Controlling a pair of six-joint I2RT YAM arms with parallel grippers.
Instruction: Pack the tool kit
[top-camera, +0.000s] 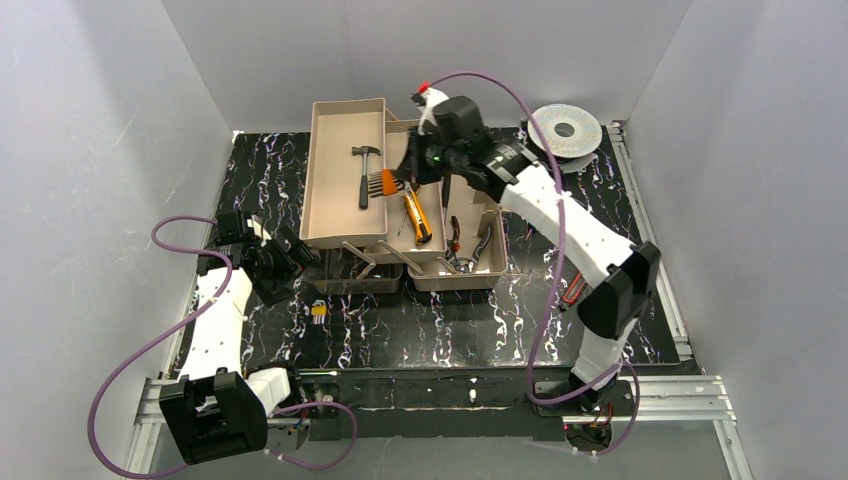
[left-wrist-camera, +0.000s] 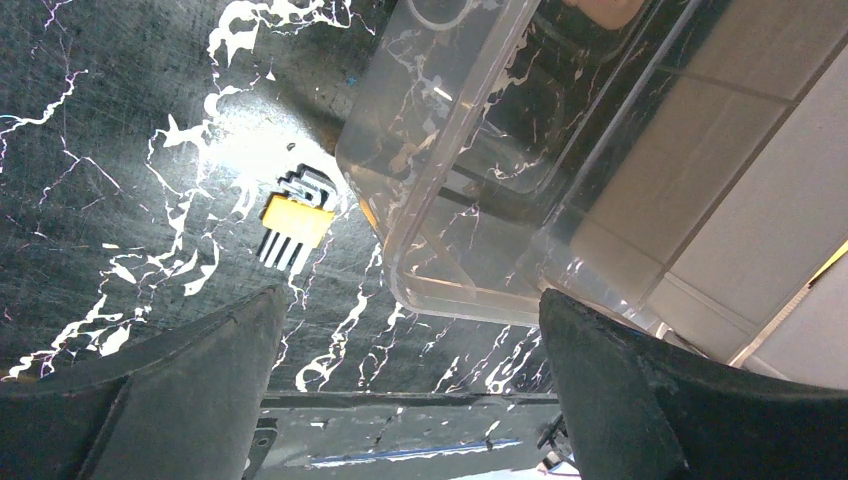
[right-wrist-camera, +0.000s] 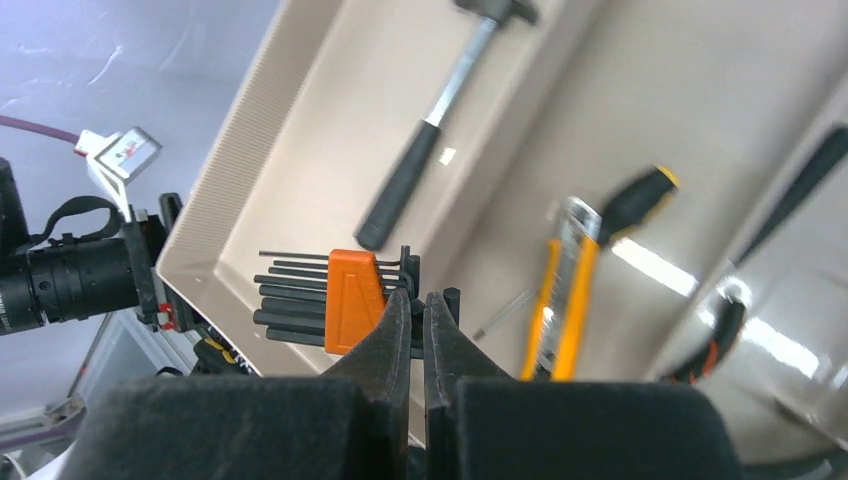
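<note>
The right pincer (right-wrist-camera: 421, 302) is pinching the bent ends of an orange hex key set (right-wrist-camera: 352, 300), its fingers almost pressed together. It is holding the set over the right edge of the toolbox's (top-camera: 312, 190) left tray, at the far middle of the tabletop (top-camera: 450, 330). A hammer (right-wrist-camera: 430, 150) is lying in that tray and a yellow knife (right-wrist-camera: 565, 290) in the compartment to its right. The left pincer (left-wrist-camera: 410, 320) is hovering spread wide and gripping nothing, beside the toolbox's near-left corner. A yellow hex key set (left-wrist-camera: 293, 225) is lying near it.

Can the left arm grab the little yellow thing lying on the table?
Probably yes: the yellow key set lies in the open beside the toolbox's clear lid, right ahead of the open left pincer.
</note>
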